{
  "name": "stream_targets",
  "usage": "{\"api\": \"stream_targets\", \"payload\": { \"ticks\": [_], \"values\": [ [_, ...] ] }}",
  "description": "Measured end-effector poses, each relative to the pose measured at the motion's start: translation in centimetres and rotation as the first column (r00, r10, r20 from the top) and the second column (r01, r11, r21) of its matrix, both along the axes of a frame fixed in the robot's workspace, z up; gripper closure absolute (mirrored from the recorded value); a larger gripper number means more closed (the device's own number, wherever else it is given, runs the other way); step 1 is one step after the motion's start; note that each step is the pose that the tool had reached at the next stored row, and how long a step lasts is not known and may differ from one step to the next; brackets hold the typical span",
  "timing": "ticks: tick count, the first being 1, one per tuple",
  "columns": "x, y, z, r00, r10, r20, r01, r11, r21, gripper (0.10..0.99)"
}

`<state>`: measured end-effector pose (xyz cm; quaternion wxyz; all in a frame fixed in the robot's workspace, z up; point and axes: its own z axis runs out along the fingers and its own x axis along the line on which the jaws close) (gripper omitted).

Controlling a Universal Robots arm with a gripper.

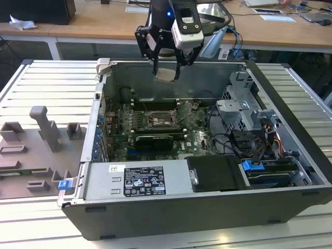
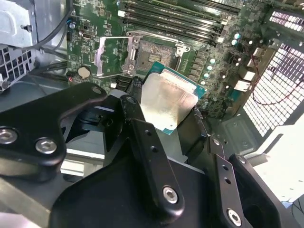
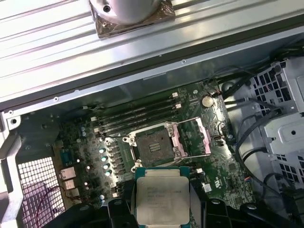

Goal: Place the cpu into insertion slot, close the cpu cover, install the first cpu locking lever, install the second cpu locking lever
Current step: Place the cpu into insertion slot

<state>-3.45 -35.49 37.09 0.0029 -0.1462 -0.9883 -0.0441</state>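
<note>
My gripper (image 1: 166,71): shut on the cpu (image 3: 161,199), fingers (image 2: 142,137) pressing two opposite edges, its pale metal top left bare. Location: in the air, well above the insertion slot (image 1: 160,120), which lies uncovered, the cpu cover (image 3: 194,137) swung open beside it. Handling, by my judgement: light, stiff, flat, smooth-sided, delicate underneath. Hold by the edges only, with modest squeeze.

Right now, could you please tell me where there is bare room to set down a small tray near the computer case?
The slatted table is bare beyond the grey fixture and along the case on the exterior view's right. Inside the case it is crowded: cables, circuit board, and the gripper holding the cpu overhead.
</note>
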Motion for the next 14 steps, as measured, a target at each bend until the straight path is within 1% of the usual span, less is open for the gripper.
{"api": "stream_targets", "payload": {
  "ticks": [3, 6, 9, 14],
  "values": [
    [0.00, 0.00, -0.21, 1.0000, 0.000, -0.0001, 0.000, 1.0000, -0.001, 0.541],
    [0.00, 0.00, -0.24, 1.0000, -0.004, -0.0002, 0.004, 1.0000, -0.001, 0.541],
    [0.00, 0.00, -0.25, 0.9997, -0.023, 0.0000, 0.023, 0.9997, -0.001, 0.541],
    [0.00, 0.00, -0.26, 0.9975, -0.070, 0.0002, 0.070, 0.9975, -0.006, 0.541]
  ]
}}
